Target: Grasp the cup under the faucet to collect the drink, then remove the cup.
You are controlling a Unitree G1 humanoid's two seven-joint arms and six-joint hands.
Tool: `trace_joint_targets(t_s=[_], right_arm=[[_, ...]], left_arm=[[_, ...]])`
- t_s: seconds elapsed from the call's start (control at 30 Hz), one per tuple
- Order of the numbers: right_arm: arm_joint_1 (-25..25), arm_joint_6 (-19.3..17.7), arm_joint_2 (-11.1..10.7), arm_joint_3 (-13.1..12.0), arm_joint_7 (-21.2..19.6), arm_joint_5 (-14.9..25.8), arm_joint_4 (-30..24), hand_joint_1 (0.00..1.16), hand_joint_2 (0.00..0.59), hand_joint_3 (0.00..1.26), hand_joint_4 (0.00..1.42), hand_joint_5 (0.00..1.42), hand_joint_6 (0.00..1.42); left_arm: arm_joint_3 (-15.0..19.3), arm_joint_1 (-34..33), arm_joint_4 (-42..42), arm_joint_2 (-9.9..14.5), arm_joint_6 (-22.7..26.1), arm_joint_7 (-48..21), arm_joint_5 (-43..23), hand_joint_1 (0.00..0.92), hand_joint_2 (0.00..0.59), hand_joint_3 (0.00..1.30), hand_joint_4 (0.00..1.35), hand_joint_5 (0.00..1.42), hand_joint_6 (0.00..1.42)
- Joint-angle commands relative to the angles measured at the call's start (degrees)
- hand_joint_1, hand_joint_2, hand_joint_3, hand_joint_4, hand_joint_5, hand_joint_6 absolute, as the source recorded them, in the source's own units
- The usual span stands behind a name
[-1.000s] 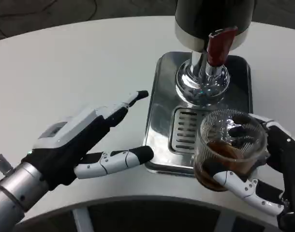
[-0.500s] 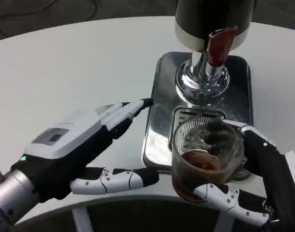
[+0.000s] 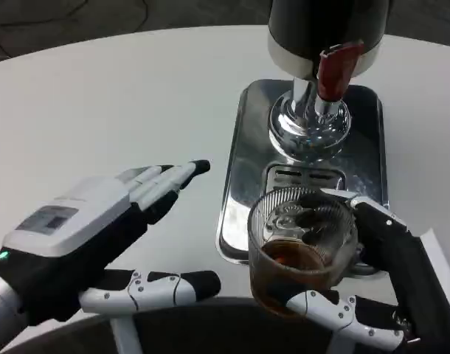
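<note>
My right hand (image 3: pixel 372 287) grips the clear ribbed glass cup (image 3: pixel 302 247), brown drink inside, at the steel tray's (image 3: pixel 243 155) front edge; setting down remains. My left hand (image 3: pixel 92 243) hovers spread, empty.

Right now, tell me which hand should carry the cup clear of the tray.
Right. The right hand already holds the cup, with brown drink in it, at the tray's front edge. The left hand is open and holds nothing.

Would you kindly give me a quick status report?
Left hand open, idle. Right hand holds cup with dark drink, off the faucet. Nothing in the way.
</note>
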Motion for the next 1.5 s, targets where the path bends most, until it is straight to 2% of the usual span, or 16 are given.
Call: trace_joint_targets(t_s=[0.03, 0.57, 1.5], right_arm=[[0.0, -1.8, -0.1, -0.6, 0.5, 1.5, -2.7, 0.80, 0.228, 0.86, 0.94, 1.08, 0.92], [1.1, -1.4, -0.4, -1.4, 2.5, 2.6, -4.5, 0.80, 0.228, 0.87, 0.94, 1.09, 0.95], [1.5, -1.5, -0.8, 0.1, 3.9, 2.3, -4.8, 0.80, 0.228, 0.88, 0.96, 1.09, 0.97]], left_arm=[[1.3, 2.4, -1.5, 0.8, -0.8, -1.2, -1.3, 0.000, 0.111, 0.00, 0.00, 0.00, 0.00], [3.7, 8.8, -5.0, 1.0, -3.5, -2.5, -3.5, 0.000, 0.099, 0.00, 0.00, 0.00, 0.00], [5.8, 11.1, -5.1, 0.9, -3.6, -3.4, -4.9, 0.000, 0.098, 0.00, 0.00, 0.00, 0.00]])
